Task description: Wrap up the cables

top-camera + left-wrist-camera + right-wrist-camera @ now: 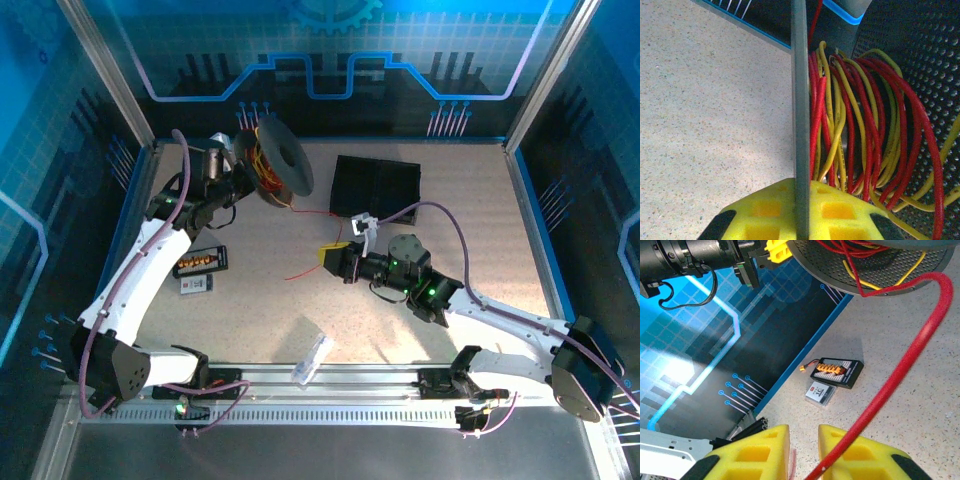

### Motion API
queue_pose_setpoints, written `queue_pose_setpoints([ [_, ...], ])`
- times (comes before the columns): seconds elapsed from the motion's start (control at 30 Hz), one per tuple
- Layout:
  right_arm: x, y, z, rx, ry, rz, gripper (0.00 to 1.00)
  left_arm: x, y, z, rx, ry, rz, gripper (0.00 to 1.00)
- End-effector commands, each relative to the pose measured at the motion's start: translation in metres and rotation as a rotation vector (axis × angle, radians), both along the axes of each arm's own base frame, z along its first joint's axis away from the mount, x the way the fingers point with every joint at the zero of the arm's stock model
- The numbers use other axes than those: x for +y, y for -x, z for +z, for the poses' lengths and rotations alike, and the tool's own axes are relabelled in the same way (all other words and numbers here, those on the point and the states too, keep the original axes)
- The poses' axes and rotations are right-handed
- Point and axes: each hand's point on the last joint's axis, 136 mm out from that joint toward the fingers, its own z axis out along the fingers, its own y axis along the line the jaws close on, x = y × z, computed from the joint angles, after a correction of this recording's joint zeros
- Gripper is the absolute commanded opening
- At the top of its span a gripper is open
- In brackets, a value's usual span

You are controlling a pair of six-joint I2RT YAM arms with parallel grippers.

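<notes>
**Fig.** Thin, glossy red and yellow cables [860, 125] lie looped on the black perforated round spool [920, 60], whose thin flange [800, 100] my left gripper [801, 212] clamps. One red strand [900, 370] slants from that spool into my right gripper [805, 445]; pinched or free, I cannot tell.

Your top view looks steeply down from above and behind both arm bases, taking in the whole counter [480, 330]. Your left wrist view sits very close, looking over the left tool [801, 200] at the spool [920, 50] and its cables [860, 125]. Your right wrist view looks low across the counter, over the right tool [804, 450], toward the left arm [690, 257]; it shares the spool and black board [836, 372] with the top view.
</notes>
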Motion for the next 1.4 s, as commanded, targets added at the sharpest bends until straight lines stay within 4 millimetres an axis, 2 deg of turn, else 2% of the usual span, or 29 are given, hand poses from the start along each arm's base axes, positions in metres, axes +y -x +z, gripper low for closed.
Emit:
queue_pose_setpoints([
  [0.0,-0.002,-0.003,-0.001,-0.017,-0.004,-0.007,0.15,-0.006,-0.005,0.050,-0.174,0.044,-0.020,0.00],
  [0.07,-0.001,-0.003,-0.005,-0.022,0.014,0.000,0.03,-0.010,-0.004,0.054,-0.178,0.051,-0.043,0.00],
  [0.1,-0.001,-0.002,-0.008,-0.024,0.033,0.005,0.00,-0.012,-0.004,0.055,-0.175,0.053,-0.059,0.00],
  [0.2,-0.004,-0.001,-0.022,-0.035,0.127,0.016,0.00,-0.017,0.000,0.063,-0.165,0.041,-0.107,0.00],
  [0.3,-0.015,-0.002,-0.043,-0.054,0.294,0.006,0.00,-0.020,0.005,0.072,-0.140,0.042,-0.158,0.00],
  [0.4,-0.036,-0.009,-0.056,-0.099,0.441,-0.034,0.00,-0.020,0.011,0.081,-0.119,0.067,-0.211,0.00],
  [0.57,-0.085,-0.033,-0.074,-0.114,0.628,-0.132,0.00,-0.017,0.028,0.098,-0.117,0.077,-0.282,0.00],
  [0.73,-0.130,-0.067,-0.081,-0.090,0.767,-0.227,0.00,-0.036,0.047,0.113,-0.132,0.126,-0.419,0.00],
  [0.87,-0.151,-0.096,-0.086,-0.029,0.837,-0.253,0.00,-0.054,0.058,0.115,-0.148,0.162,-0.526,0.00],
  [1.07,-0.182,-0.141,-0.076,0.029,0.928,-0.318,0.00,-0.084,0.079,0.112,-0.158,0.119,-0.666,0.00],
  [1.23,-0.208,-0.173,-0.059,0.043,0.939,-0.375,0.00,-0.104,0.093,0.106,-0.164,0.074,-0.761,0.00],
  [1.37,-0.221,-0.192,-0.041,0.048,0.911,-0.392,0.00,-0.118,0.102,0.095,-0.160,0.012,-0.822,0.00],
])
